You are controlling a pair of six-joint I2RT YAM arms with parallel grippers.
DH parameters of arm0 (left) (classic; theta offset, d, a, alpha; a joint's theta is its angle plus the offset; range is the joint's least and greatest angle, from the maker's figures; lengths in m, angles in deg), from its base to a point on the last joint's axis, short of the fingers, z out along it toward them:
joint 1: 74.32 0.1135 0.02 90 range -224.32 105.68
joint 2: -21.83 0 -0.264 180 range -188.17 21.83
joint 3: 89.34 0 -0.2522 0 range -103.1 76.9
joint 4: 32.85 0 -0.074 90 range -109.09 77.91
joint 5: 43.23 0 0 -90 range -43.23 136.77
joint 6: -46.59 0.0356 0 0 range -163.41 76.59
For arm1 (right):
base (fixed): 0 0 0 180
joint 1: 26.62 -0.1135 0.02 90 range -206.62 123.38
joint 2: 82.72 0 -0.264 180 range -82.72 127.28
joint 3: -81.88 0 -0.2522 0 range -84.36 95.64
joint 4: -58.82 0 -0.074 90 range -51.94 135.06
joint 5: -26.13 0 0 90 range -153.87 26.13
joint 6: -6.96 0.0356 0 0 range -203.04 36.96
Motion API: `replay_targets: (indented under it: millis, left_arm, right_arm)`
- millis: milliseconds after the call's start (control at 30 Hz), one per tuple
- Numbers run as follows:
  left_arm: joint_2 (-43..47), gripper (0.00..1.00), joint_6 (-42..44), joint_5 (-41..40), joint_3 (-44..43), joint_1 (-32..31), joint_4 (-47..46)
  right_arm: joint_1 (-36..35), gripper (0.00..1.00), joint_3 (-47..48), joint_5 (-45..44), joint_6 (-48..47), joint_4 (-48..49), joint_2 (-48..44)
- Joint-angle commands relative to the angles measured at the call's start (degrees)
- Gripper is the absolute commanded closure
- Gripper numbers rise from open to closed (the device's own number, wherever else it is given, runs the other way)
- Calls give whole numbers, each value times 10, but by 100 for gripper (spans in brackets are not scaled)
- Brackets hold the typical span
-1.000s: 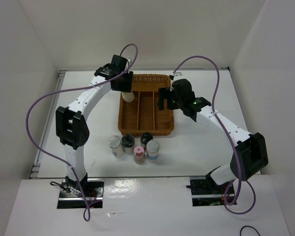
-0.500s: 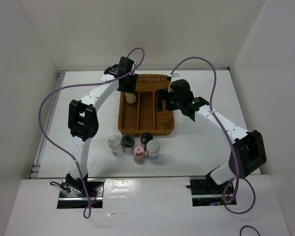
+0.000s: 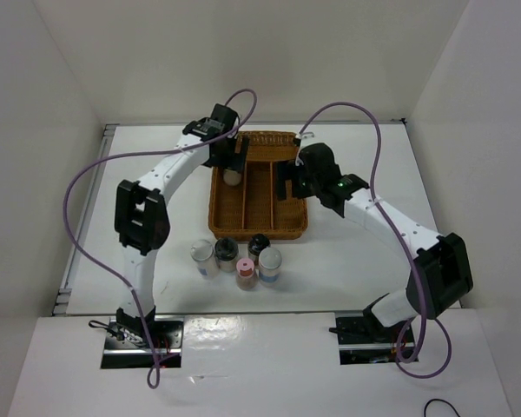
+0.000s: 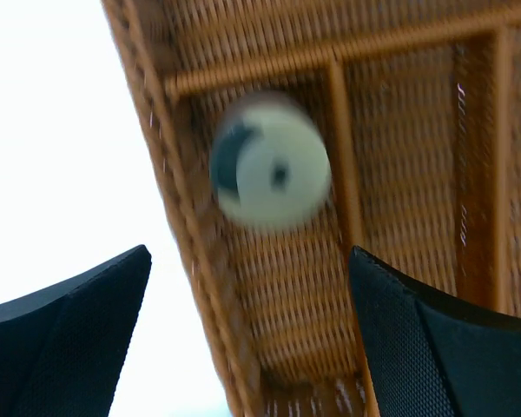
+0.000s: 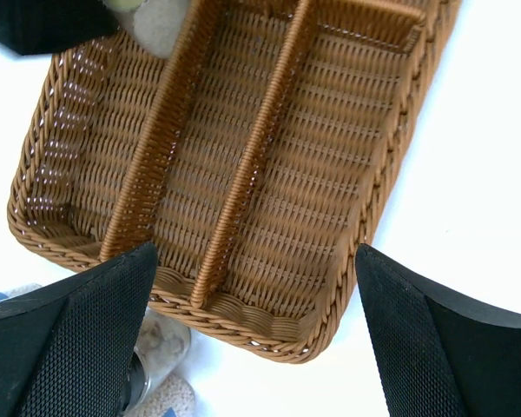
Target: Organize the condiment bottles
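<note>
The cream condiment bottle (image 4: 271, 171) stands cap-up and blurred in the left compartment of the wicker basket (image 4: 399, 156). My left gripper (image 4: 252, 339) hangs open just above the bottle (image 3: 232, 177), not touching it. My right gripper (image 5: 256, 330) is open and empty over the basket's near right part (image 3: 259, 234). The other bottles stand on the table in front of the basket: a white-capped one (image 3: 203, 253), two black-capped ones (image 3: 227, 251) (image 3: 259, 243), a pink one (image 3: 246, 270) and a pale grey one (image 3: 270, 259).
The basket (image 5: 243, 317) has three long compartments split by two dividers, the middle and right ones bare. White walls close the table on the left, back and right. Purple cables loop above both arms.
My left gripper has opened and let go of the cream bottle, which now sits in the basket's left compartment. The right arm has barely moved.
</note>
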State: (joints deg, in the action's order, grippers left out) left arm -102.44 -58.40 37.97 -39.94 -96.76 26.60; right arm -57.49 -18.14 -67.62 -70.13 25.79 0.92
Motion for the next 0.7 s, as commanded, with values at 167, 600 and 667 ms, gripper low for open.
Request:
replay_targets:
  millis: [167, 600, 667]
  left_arm:
    - [314, 0, -42, -13, 208, -19, 40]
    - [565, 0, -61, 161, 432, -36, 127]
    - [576, 0, -61, 184, 449, -49, 128]
  right_arm:
    - [-9, 2, -18, -28, 30, 19, -55]
    - [-9, 2, -4, -49, 54, 6, -28]
    - [-9, 2, -9, -49, 60, 6, -33]
